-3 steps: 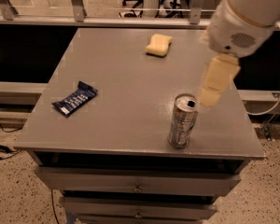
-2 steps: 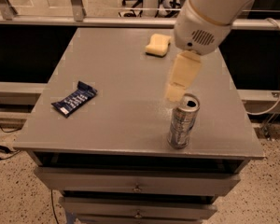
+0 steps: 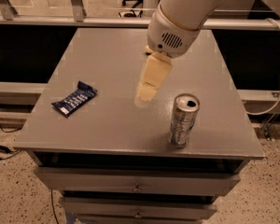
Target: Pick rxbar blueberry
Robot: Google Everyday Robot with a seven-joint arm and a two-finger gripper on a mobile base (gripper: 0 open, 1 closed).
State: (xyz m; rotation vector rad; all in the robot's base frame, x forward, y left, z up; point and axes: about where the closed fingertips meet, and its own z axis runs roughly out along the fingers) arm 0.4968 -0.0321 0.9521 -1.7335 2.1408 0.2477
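Observation:
The rxbar blueberry (image 3: 74, 99), a small flat bar in a dark blue wrapper with white lettering, lies near the left edge of the grey table (image 3: 102, 59). My gripper (image 3: 146, 93) hangs from the white arm above the middle of the table, well to the right of the bar and apart from it. It holds nothing that I can see.
A silver drink can (image 3: 182, 121) stands upright near the front right, close to the gripper's right. The pale yellow sponge at the back is almost wholly hidden behind the arm. Drawers sit under the tabletop. A railing runs behind the table.
The arm has swung left from above the can's right side to over the middle of the table, closer to the bar. The bar and the can have not moved.

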